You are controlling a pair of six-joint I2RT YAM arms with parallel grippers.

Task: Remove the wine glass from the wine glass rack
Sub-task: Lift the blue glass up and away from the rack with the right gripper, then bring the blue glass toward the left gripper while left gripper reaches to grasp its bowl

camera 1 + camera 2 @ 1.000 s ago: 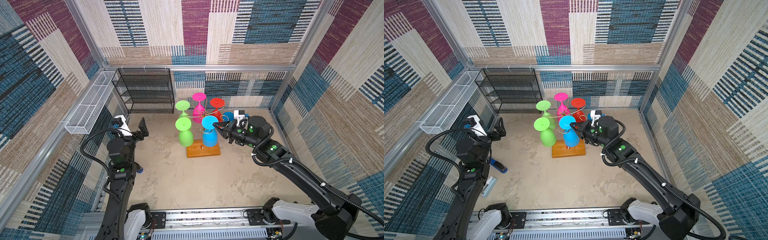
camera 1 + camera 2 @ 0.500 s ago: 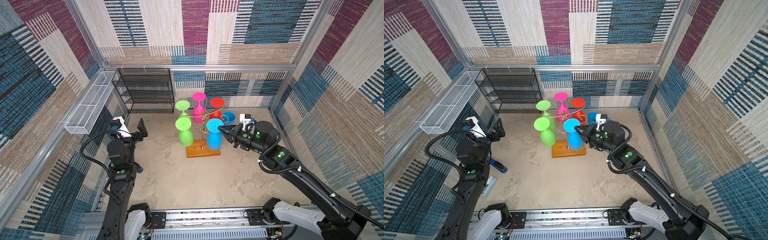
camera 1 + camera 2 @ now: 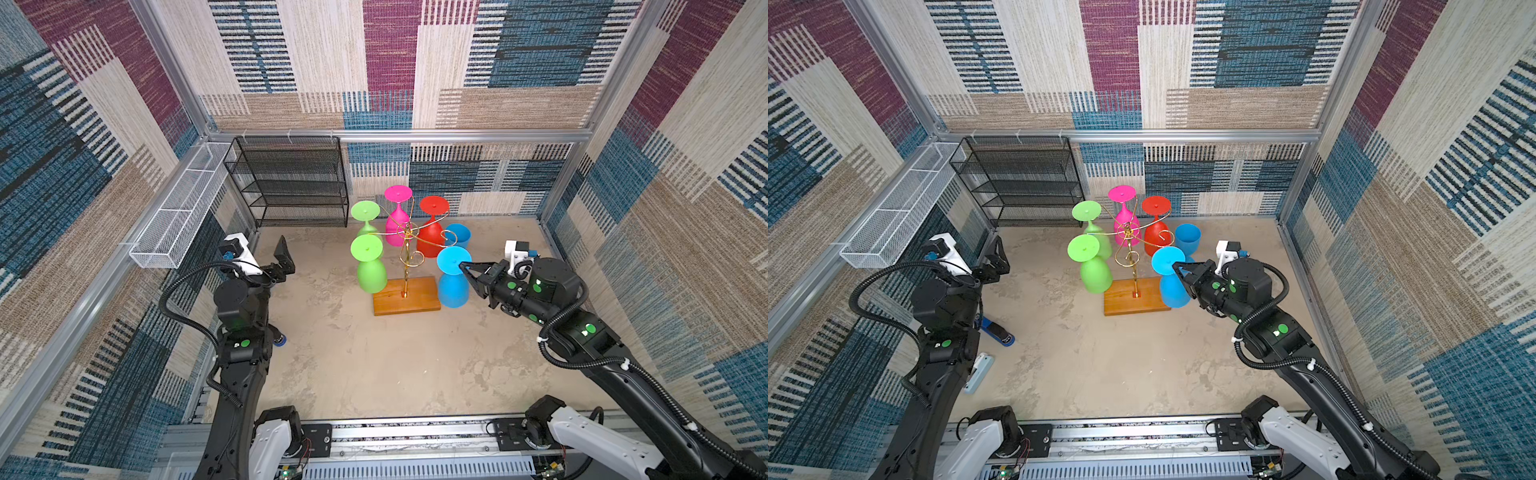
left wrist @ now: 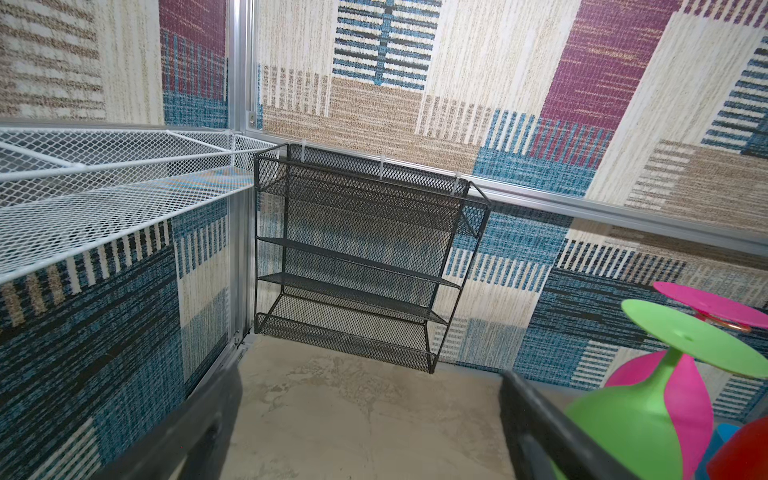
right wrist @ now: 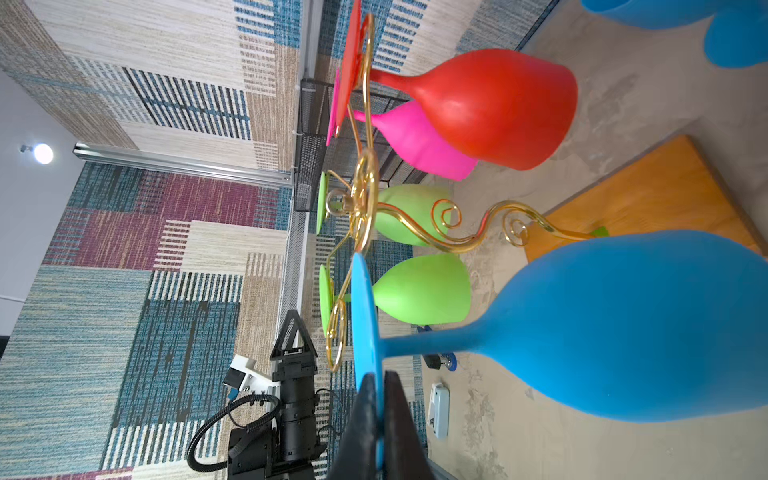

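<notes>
The blue plastic wine glass (image 3: 453, 287) hangs upside down, foot up and bowl down. It is just right of the gold wire wine glass rack (image 3: 405, 266), over the right end of the rack's orange-brown wooden base (image 3: 399, 305). My right fingers (image 3: 462, 266) are clenched on the rim of its flat round foot, one on each face of the disc, as the right wrist view shows. In both top views the foot sits beside the rack's nearest empty gold curl, apart from it.

Four more glasses hang upside down on the rack: a lime green glass (image 3: 371, 274) at the near left, a second lime green glass (image 3: 365, 214) behind it, a pink glass (image 3: 395, 226) at the far side and a red glass (image 3: 428, 243) at the far right. Another blue glass (image 3: 458, 236) stands mouth-up on the sandy bench (image 3: 374, 365) just beyond.

My left fingers (image 3: 284, 257) are spread wide and hold nothing, well left of the rack. A black mesh shelf unit (image 3: 291, 183) stands at the far wall. A long white wire basket (image 3: 178, 212) hangs on the left wall.
</notes>
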